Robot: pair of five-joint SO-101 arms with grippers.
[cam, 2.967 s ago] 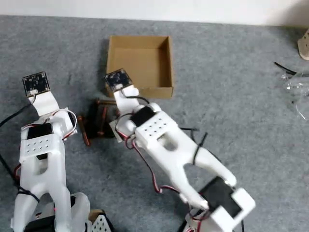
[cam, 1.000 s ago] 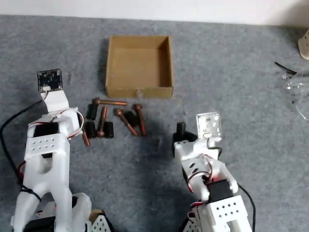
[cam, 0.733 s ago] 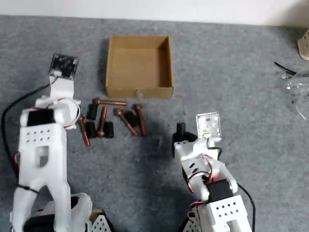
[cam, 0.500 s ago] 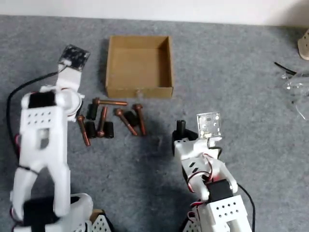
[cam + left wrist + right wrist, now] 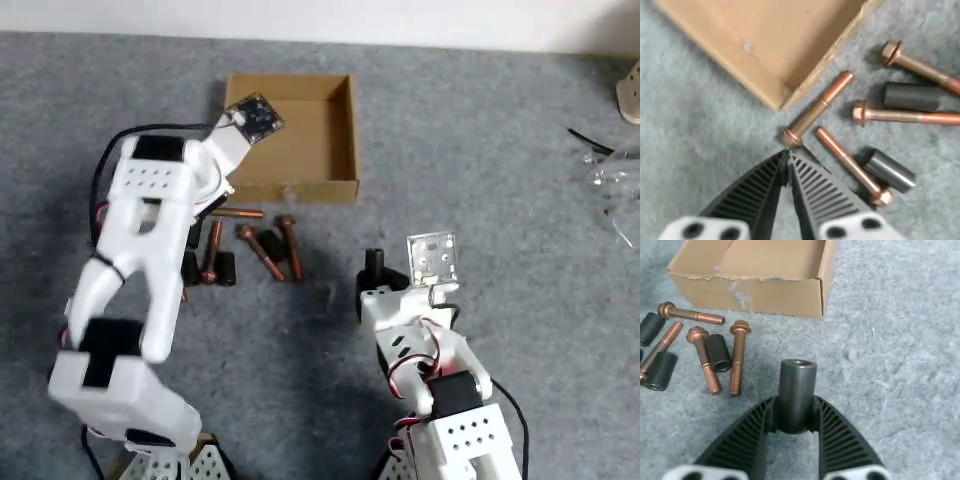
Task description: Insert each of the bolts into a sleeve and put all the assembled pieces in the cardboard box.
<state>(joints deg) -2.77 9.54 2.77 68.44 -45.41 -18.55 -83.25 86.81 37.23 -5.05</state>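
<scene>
Bolts (image 5: 291, 250) lie scattered on the grey carpet (image 5: 500, 200) just in front of the cardboard box (image 5: 290, 188), with loose sleeves (image 5: 719, 351) among them. My right gripper (image 5: 794, 407) clamps one upright sleeve (image 5: 797, 385), apart from the pile. My left gripper (image 5: 788, 162) is pinched closed and empty, its tip at a bolt head (image 5: 791, 137).

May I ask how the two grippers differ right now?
The left gripper is shut and empty; the right gripper is shut on a dark sleeve. The left is by the cardboard box's corner, at a bolt's head; the right is farther off. Both are black and ribbed.
</scene>
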